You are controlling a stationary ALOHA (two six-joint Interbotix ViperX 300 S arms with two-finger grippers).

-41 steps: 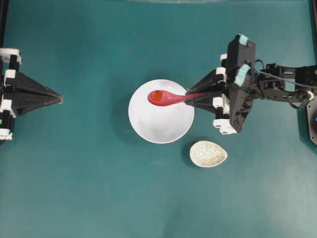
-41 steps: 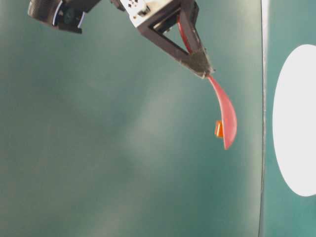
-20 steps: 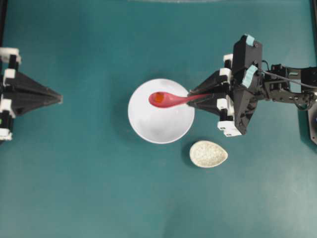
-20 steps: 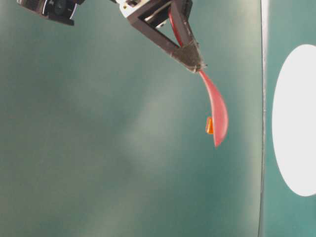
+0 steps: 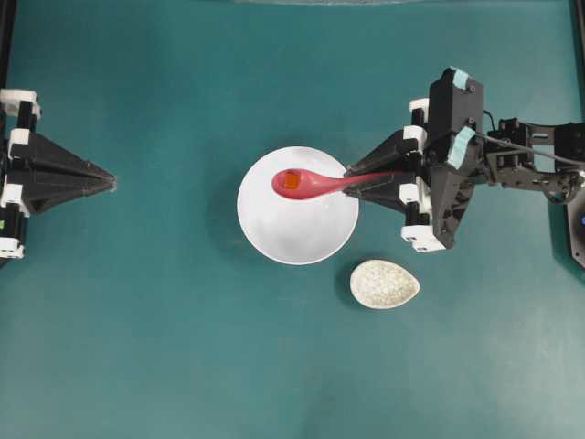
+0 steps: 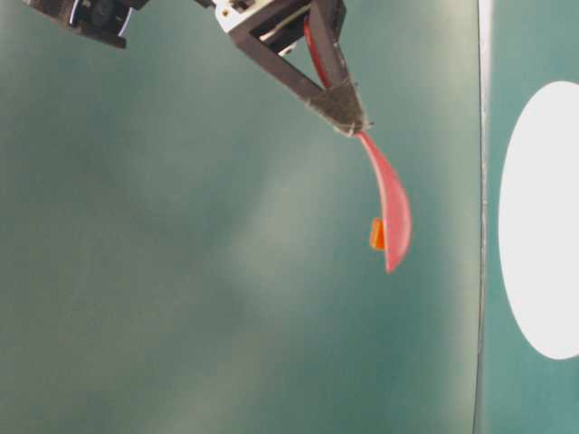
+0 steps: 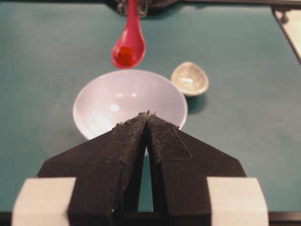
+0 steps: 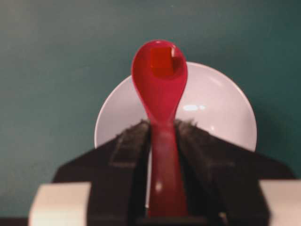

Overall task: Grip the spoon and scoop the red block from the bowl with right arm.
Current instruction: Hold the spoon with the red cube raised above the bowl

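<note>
Since the earlier frames, the right gripper (image 5: 352, 182) has shifted only slightly: in the table-level view the spoon (image 6: 387, 210) and its load sit a little further left and higher than one second ago, and in the overhead view the wrist has settled by a small amount. The left gripper (image 5: 111, 181) has not moved.

Right gripper: the jaws are closed on the spoon's handle. The wrist view shows the handle clamped between the two padded fingers (image 8: 129, 146), with the spoon running straight out from the fingertips. The jaws stand partly apart, by the handle's width.

Spoon: held in the air above the bowl (image 5: 311, 238), clear of it. In the overhead view its scoop lies over the upper left part of the bowl; in the left wrist view it hangs above the far rim.

Red block (image 5: 290, 181): resting inside the spoon's scoop, out of the bowl. It appears as a small orange-red cube in the scoop in all four views.

Left gripper: parked at the left edge of the table (image 5: 183, 347), well apart from the bowl, jaws pressed together and holding nothing.

A speckled egg-shaped dish (image 5: 385, 283) sits on the table just beside the bowl, to its lower right in the overhead view, apart from the spoon.
</note>
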